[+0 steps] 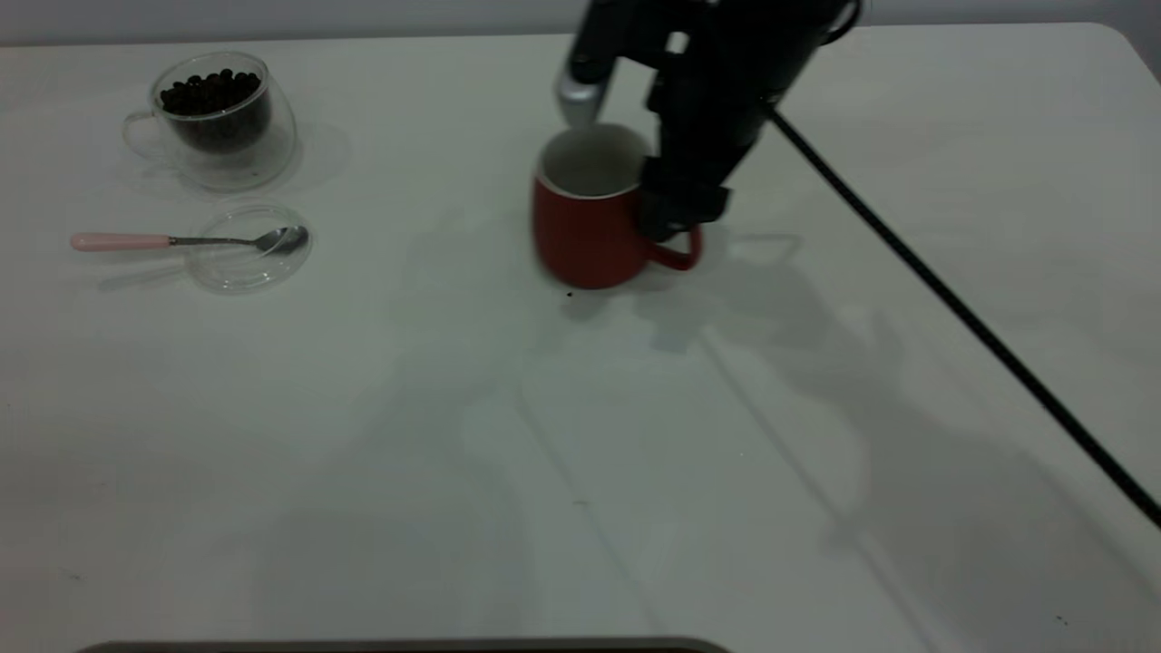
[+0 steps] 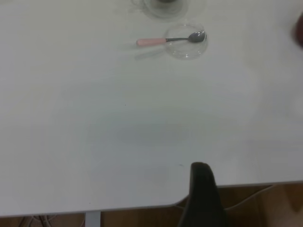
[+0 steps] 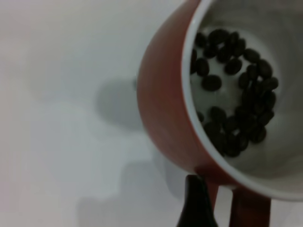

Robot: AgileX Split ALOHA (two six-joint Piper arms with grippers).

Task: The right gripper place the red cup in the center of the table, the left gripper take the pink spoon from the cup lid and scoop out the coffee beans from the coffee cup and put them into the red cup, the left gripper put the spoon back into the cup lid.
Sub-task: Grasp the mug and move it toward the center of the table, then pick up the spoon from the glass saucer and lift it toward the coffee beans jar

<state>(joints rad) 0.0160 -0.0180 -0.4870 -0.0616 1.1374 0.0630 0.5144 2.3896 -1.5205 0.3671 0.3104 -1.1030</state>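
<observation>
Right gripper (image 1: 676, 222) apparently clamps the red cup (image 1: 585, 231) at its handle, near the table (image 1: 580, 435) centre; coffee beans (image 3: 236, 118) lie inside. Pink spoon (image 1: 181, 240) rests on the cup lid (image 1: 249, 249).

Rounded dark red ceramic cup (image 1: 590, 231), white inside, upright mid-table, beans seen within. Pink-handled metal spoon (image 1: 195, 240) laid across clear glass lid (image 1: 249, 263). Bean-filled clear glass cup (image 1: 218, 118) just behind.
</observation>
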